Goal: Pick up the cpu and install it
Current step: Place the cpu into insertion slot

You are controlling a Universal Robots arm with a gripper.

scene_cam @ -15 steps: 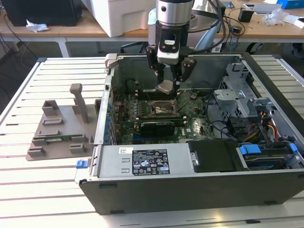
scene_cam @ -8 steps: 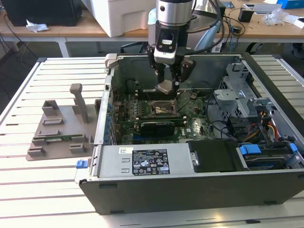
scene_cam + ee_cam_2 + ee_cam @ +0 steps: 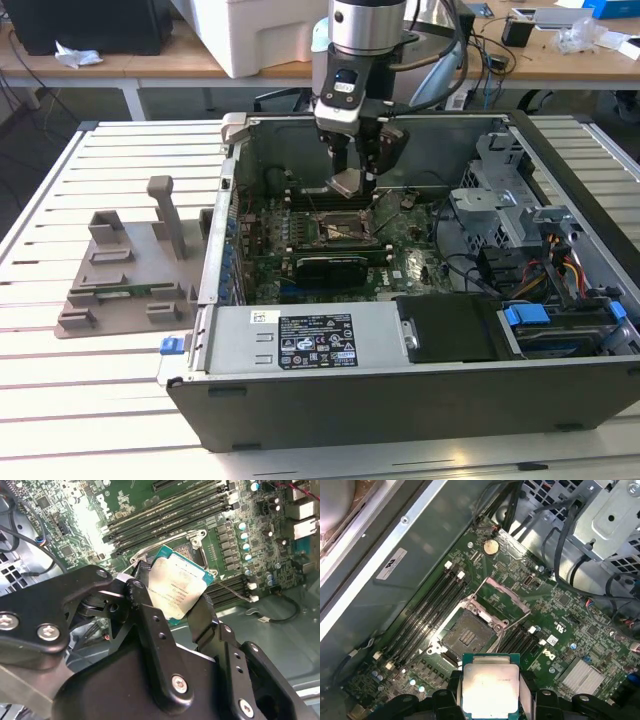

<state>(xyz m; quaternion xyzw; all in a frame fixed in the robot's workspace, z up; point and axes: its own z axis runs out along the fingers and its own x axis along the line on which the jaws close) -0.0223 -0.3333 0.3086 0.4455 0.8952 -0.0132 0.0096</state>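
Observation:
My gripper (image 3: pixel 352 178) hangs inside the open computer case, shut on the cpu (image 3: pixel 349 183), a flat square chip with a silver top and green rim. In the second wrist view the black fingers (image 3: pixel 145 605) clamp two opposite edges of the cpu (image 3: pixel 176 590). The first wrist view shows the cpu (image 3: pixel 490 685) held above the motherboard, a short way from the open socket (image 3: pixel 467 636). The socket's metal retention frame (image 3: pixel 502 597) is flipped up. In the exterior view the socket (image 3: pixel 335 230) lies just below the held chip.
The black computer case (image 3: pixel 400 400) lies open on a slatted white table. Memory slots (image 3: pixel 427 612) flank the socket. Drive cages and cable bundles (image 3: pixel 530 250) fill the case at the exterior view's right. A grey plastic holder tray (image 3: pixel 125 275) sits outside the case at the exterior view's left.

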